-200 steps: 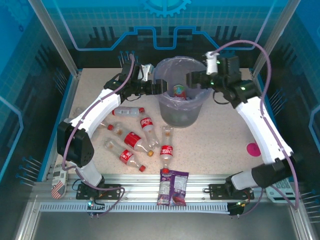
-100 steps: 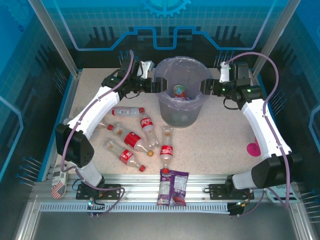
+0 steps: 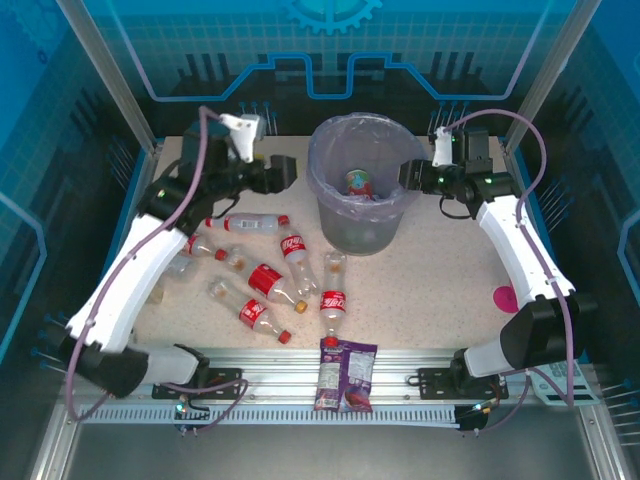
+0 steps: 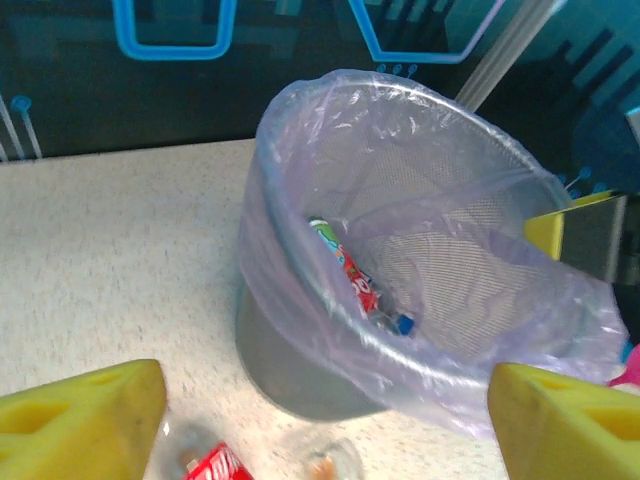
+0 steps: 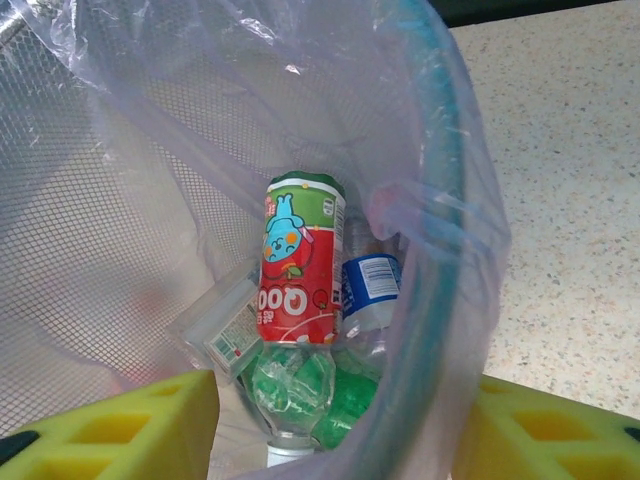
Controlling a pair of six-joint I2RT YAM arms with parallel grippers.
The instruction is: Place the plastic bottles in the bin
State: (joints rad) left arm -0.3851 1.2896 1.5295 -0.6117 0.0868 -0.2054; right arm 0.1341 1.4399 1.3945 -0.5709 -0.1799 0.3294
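The grey bin (image 3: 362,225) with its lilac bag stands at the back middle of the table. Several plastic bottles lie left of it and in front, among them a red-labelled one (image 3: 265,280) and another (image 3: 333,301). My left gripper (image 3: 283,172) hangs open left of the bin, above the bottles; its yellow pads (image 4: 80,420) frame the bin (image 4: 300,380) with nothing between them. My right gripper (image 3: 410,178) is open at the bin's right rim, which runs between its pads (image 5: 110,430). Inside lie a red-and-green labelled bottle (image 5: 300,270), a blue-labelled one (image 5: 368,290) and a crushed green one (image 5: 315,390).
A flat purple snack packet (image 3: 345,375) lies on the near rail in front of the bottles. A pink round thing (image 3: 507,298) sits on the table's right side. Blue enclosure walls and metal posts close in the back and sides.
My left arm has drawn back from the bin's left rim, up and to the left. My right gripper left the bin's mouth for its right rim and has barely moved since.
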